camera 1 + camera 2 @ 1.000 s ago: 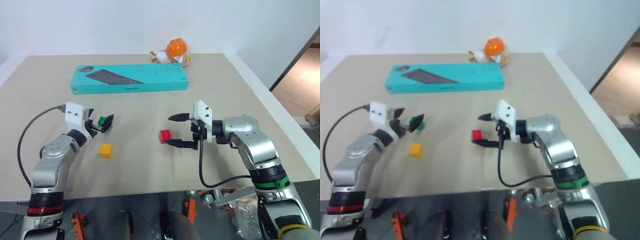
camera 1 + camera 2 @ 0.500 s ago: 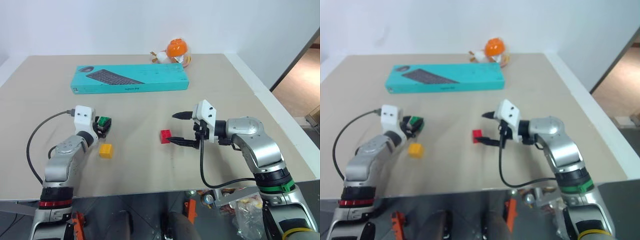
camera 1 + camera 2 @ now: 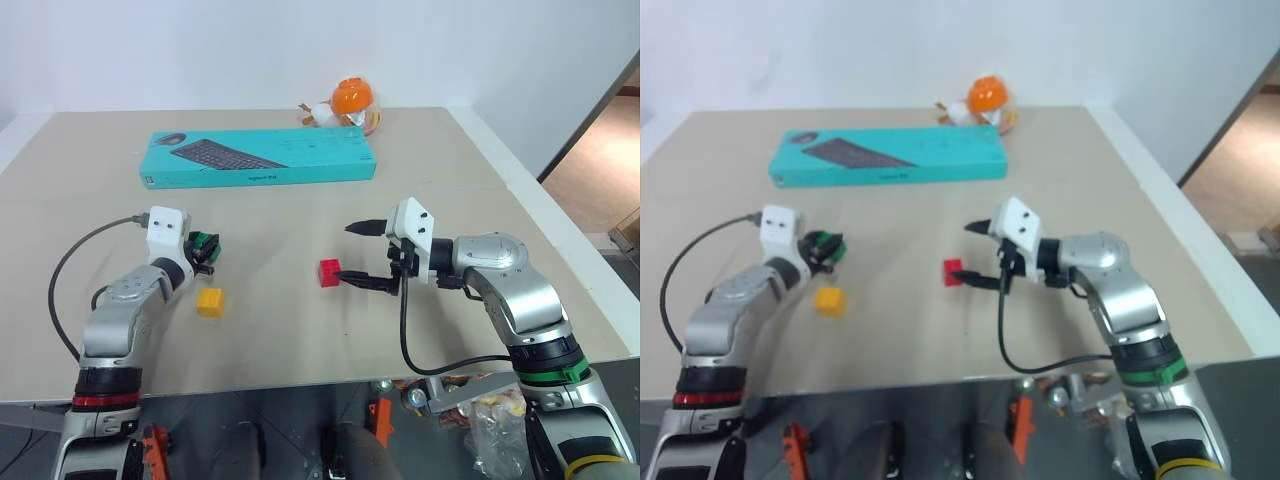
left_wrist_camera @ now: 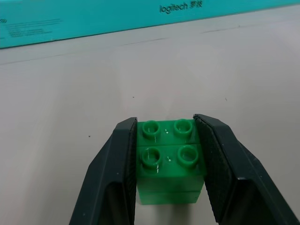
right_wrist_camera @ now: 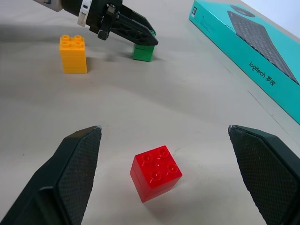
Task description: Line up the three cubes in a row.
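Left wrist view shows the green cube (image 4: 170,161) pinched between my left gripper (image 4: 168,173) pads; the eye views show it sitting on the table (image 3: 300,330) just behind the yellow-orange cube (image 3: 210,301), with the red cube (image 3: 330,272) well apart to the right. My right gripper (image 3: 366,255) hangs spread wide around the red one without touching it. I hold the green cube by its upper part, so a quick drag could tip it loose or knock the yellow-orange neighbour askew.

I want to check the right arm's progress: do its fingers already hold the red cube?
No, the right gripper is wide open, and the red cube sits free on the table between its fingers.
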Robot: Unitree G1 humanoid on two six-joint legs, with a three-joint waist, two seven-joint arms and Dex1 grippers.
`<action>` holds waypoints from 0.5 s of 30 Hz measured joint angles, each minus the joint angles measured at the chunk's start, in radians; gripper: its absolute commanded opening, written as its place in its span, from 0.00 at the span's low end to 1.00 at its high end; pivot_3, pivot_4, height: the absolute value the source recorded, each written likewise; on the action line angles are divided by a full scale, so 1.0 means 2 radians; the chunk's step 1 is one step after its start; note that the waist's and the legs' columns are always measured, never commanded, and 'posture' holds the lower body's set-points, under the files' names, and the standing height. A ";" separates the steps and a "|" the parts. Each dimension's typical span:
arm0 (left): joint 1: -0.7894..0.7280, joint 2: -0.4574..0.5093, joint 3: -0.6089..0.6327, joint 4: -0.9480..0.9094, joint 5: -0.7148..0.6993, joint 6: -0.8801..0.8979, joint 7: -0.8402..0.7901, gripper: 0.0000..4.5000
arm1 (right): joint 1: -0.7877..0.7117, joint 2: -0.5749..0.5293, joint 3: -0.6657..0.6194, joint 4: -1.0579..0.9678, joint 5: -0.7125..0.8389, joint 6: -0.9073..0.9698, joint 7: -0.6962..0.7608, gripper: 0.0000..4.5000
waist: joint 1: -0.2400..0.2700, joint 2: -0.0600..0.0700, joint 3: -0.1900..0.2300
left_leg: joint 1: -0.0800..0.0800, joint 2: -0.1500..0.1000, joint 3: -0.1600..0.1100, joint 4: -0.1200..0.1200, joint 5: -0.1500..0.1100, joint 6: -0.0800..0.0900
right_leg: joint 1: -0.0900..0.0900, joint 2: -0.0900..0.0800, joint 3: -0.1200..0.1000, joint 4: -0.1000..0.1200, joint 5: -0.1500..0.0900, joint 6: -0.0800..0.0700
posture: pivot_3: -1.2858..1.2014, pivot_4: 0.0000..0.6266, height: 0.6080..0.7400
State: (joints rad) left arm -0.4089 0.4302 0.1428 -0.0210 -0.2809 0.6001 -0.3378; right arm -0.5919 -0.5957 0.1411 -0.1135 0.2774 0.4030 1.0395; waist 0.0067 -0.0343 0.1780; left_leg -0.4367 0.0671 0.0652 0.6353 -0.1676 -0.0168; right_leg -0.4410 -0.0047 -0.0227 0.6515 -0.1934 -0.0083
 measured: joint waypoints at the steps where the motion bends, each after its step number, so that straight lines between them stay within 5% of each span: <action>1: 0.000 0.010 -0.008 0.000 0.005 -0.005 -0.012 0.29 | 0.000 0.000 0.000 -0.001 0.008 0.008 0.002 1.00 | 0.000 0.000 0.000 | 0.000 0.000 0.000 0.000 0.000 0.000 | 0.000 0.000 0.000 0.000 0.000 0.000 | 0.52 0.24 1.00; 5: -0.001 0.049 -0.033 0.002 0.021 -0.045 -0.067 0.29 | 0.000 0.000 0.000 -0.018 0.033 0.035 0.005 1.00 | 0.000 0.000 0.000 | 0.000 0.000 0.000 0.000 0.000 0.000 | 0.000 0.000 0.000 0.000 0.000 0.000 | 0.52 0.24 1.00; 15: -0.054 0.119 -0.096 0.026 -0.011 -0.203 -0.365 0.29 | 0.017 -0.029 -0.012 -0.053 0.056 0.059 0.002 1.00 | 0.001 0.000 0.000 | -0.001 0.000 0.001 0.000 0.000 0.000 | 0.000 -0.001 0.000 0.000 -0.002 -0.002 | 0.52 0.24 1.00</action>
State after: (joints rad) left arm -0.5170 0.6681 -0.0499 0.0311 -0.3023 0.1935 -1.0674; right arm -0.5573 -0.6535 0.1169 -0.2189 0.3892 0.5217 1.0436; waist 0.0081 -0.0343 0.1781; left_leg -0.4379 0.0662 0.0665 0.6353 -0.1677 -0.0170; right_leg -0.4414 -0.0070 -0.0227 0.6506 -0.1969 -0.0129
